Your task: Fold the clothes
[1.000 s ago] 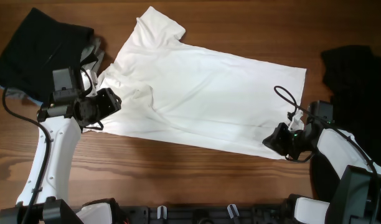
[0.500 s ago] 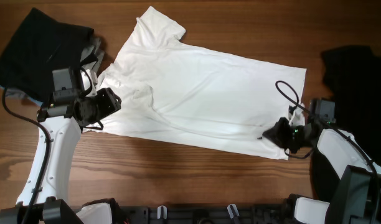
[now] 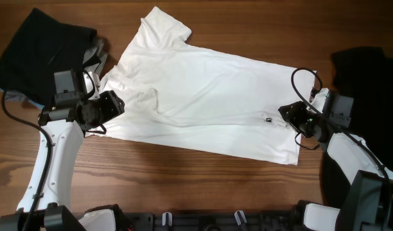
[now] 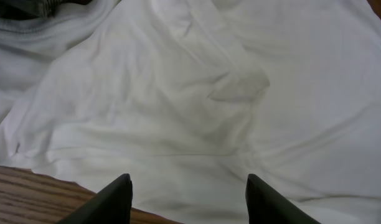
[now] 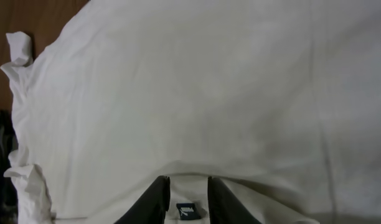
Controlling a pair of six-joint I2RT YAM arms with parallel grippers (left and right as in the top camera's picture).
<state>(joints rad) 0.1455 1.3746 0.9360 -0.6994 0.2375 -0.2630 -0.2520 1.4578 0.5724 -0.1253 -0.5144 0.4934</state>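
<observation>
The white T-shirt (image 3: 203, 109) lay spread flat on the wooden table (image 3: 183, 186), one sleeve pointing to the far edge. The left gripper (image 4: 187, 186) hung over the T-shirt's collar-end edge, jaws wide apart and gripping nothing. The right gripper (image 5: 186, 186) sat over the T-shirt's hem end, jaws narrowly parted, with a small black label (image 5: 186, 210) showing between them. A black garment (image 3: 39, 48) lay beyond the T-shirt's collar end. A second dark garment (image 3: 370, 83) lay beyond its hem end.
</observation>
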